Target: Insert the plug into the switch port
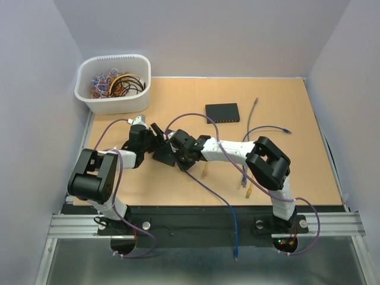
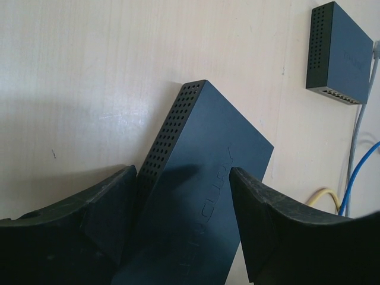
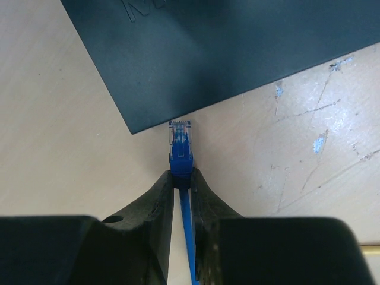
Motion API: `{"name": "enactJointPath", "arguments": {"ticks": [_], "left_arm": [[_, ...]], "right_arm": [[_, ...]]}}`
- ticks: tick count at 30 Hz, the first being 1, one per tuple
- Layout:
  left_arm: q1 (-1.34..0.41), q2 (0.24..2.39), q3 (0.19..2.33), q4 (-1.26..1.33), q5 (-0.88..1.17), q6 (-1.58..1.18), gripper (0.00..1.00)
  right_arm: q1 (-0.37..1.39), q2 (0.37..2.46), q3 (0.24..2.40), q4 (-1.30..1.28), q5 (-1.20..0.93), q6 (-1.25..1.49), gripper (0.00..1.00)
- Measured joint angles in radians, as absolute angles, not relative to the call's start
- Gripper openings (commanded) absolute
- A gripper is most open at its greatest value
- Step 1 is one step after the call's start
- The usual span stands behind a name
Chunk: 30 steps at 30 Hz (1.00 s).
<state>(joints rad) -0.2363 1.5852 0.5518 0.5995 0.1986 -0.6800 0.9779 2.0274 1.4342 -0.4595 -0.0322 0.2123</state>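
Observation:
A dark switch (image 2: pixel 196 196) lies tilted between the fingers of my left gripper (image 2: pixel 184 178), vented side toward the left finger (image 2: pixel 113 202). The jaws stand wide on either side of it, close against its edges. My right gripper (image 3: pixel 181 173) is shut on a blue plug (image 3: pixel 180 148) with a clear tip. That tip sits right at the edge of the switch (image 3: pixel 225 53), near its corner; no port shows in this view. In the top view both grippers meet over the switch (image 1: pixel 163 157) at mid-table, the left gripper (image 1: pixel 159 135) just left of the right gripper (image 1: pixel 178 147).
A second dark switch (image 1: pixel 222 112) lies farther back, also in the left wrist view (image 2: pixel 341 56). A white bin (image 1: pixel 142 89) of cables stands at the back left. Loose blue (image 1: pixel 270 127), grey (image 1: pixel 255 107) and yellow-tipped (image 1: pixel 248 190) cables lie on the right.

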Motion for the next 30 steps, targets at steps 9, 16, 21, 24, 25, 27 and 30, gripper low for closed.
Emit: {"name": "enactJointPath", "arguments": {"ticks": [9, 16, 21, 24, 25, 27, 30], "left_arm": [[-0.237, 1.567, 0.53, 0.606, 0.199, -0.672, 0.74], [-0.237, 1.567, 0.53, 0.606, 0.199, -0.661, 0.74], [-0.236, 1.568, 0.53, 0.606, 0.197, -0.658, 0.73], [-0.236, 1.568, 0.53, 0.606, 0.197, -0.658, 0.73], [-0.236, 1.568, 0.53, 0.606, 0.197, -0.658, 0.73], [-0.236, 1.568, 0.53, 0.606, 0.198, -0.658, 0.73], [-0.236, 1.568, 0.529, 0.606, 0.198, -0.657, 0.73]], "right_arm": [[0.988, 2.071, 1.507, -0.512, -0.03, 0.212, 0.01], [0.994, 2.09, 1.546, -0.557, -0.02, 0.21, 0.01], [1.013, 2.101, 1.57, -0.586, -0.006, 0.197, 0.0], [1.032, 2.104, 1.581, -0.595, -0.005, 0.191, 0.01], [1.038, 2.107, 1.585, -0.595, -0.005, 0.19, 0.0], [1.05, 2.111, 1.593, -0.596, -0.003, 0.19, 0.0], [1.056, 2.122, 1.612, -0.606, 0.004, 0.19, 0.0]]}}
